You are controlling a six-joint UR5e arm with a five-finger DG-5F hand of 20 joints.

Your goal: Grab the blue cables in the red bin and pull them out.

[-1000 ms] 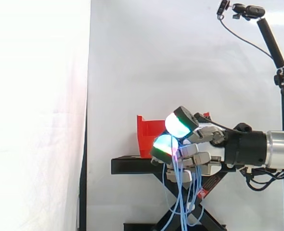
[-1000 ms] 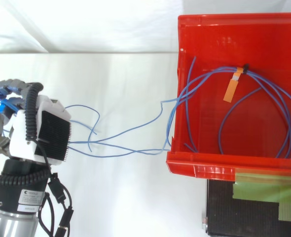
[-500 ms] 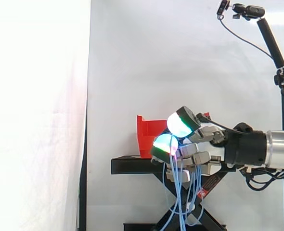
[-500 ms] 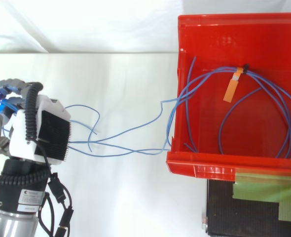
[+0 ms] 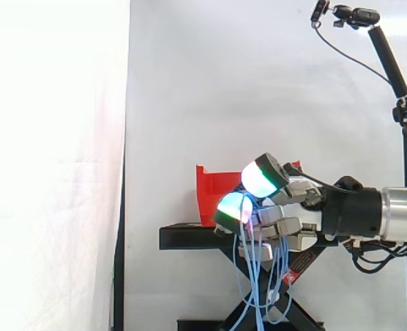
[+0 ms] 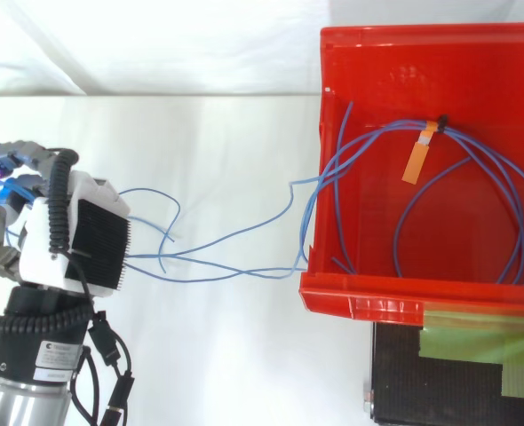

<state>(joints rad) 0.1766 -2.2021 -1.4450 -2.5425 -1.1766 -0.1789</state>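
Fig. legend: we show the multi-fingered robot hand w/ fingers half open round thin blue cables, well left of the red plastic bin in top view. Strands cross the bin's left wall. Their loops, bundled nr an orange paper tag, lie inside; in side view, loose ends hang below the hand.

Bright, even light in both views; the white curtain glares at the side view's left
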